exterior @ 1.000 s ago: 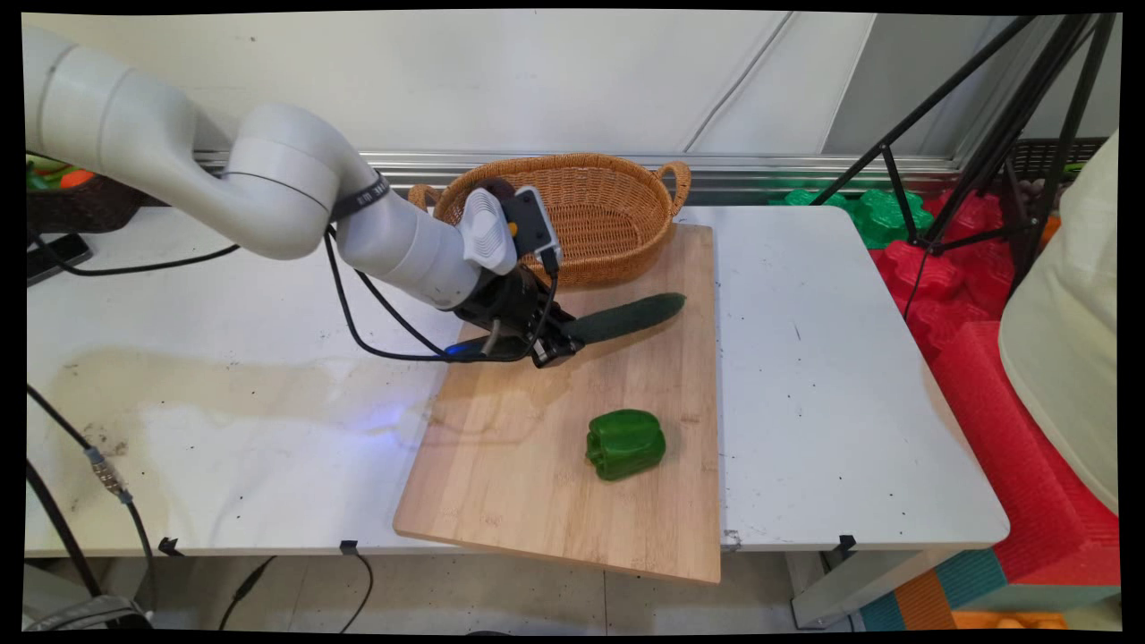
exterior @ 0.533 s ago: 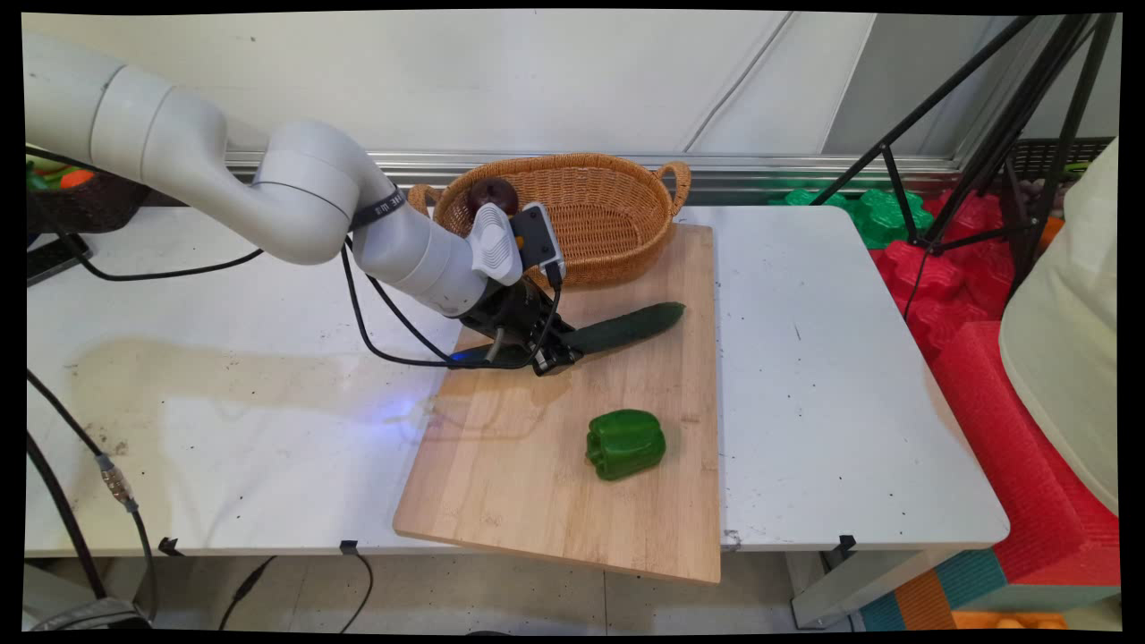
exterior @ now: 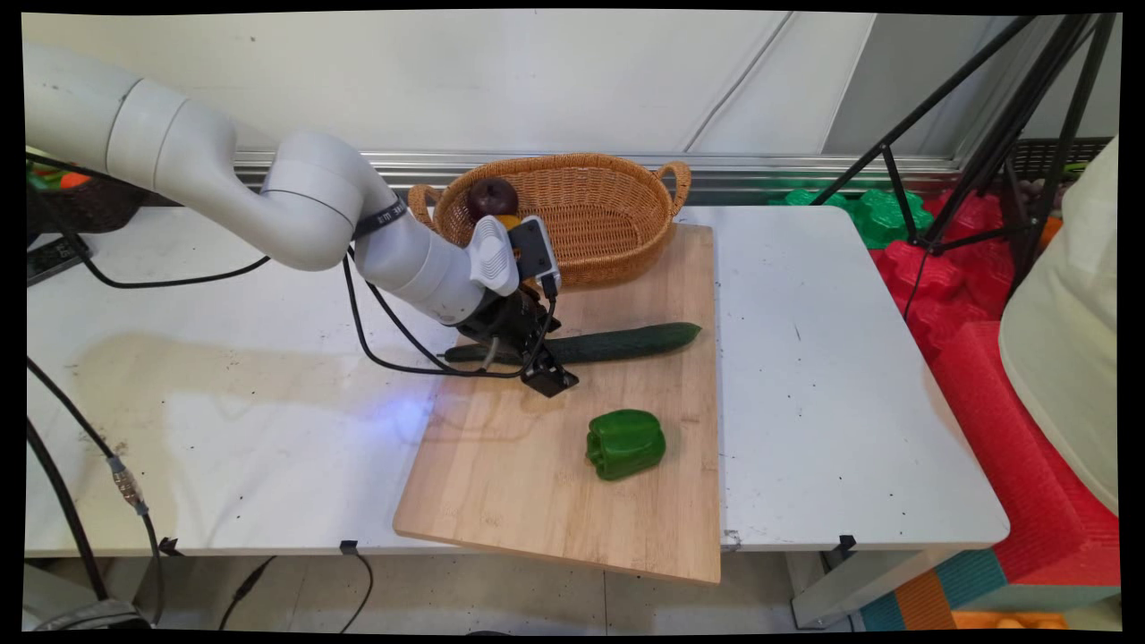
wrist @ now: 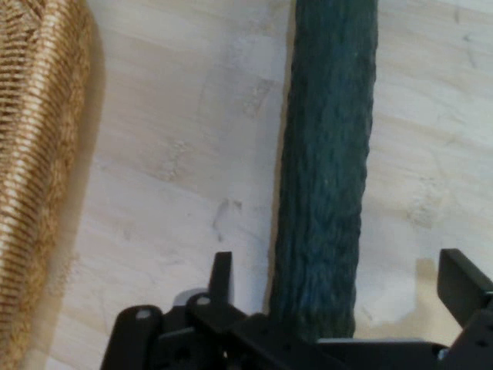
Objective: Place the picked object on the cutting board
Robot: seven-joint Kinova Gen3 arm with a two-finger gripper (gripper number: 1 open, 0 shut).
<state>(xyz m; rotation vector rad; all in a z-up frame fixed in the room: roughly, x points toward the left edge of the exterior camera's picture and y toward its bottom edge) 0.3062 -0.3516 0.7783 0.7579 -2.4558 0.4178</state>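
Observation:
A long dark green cucumber (exterior: 626, 342) lies flat across the wooden cutting board (exterior: 537, 501), near its far end. My gripper (exterior: 537, 362) is down over the cucumber's left part. In the hand view the cucumber (wrist: 327, 177) runs up between the two fingers of the open gripper (wrist: 339, 270); a gap of bare board shows beside the right finger (wrist: 462, 281). A green bell pepper (exterior: 626, 443) sits on the board nearer the front. The woven basket (exterior: 608, 215) stands just behind the gripper, and its side (wrist: 31, 154) fills the hand view's left edge.
A dark red fruit (exterior: 492, 195) rests in the basket's left end. Black cables (exterior: 394, 331) hang from the arm over the white table (exterior: 823, 402). A black tripod (exterior: 966, 152) and red and green foam mats (exterior: 948, 277) stand off the table's right side.
The cucumber, held tilted with its right end up, has come down flat onto the board and shifted slightly right. The gripper has lowered and opened.

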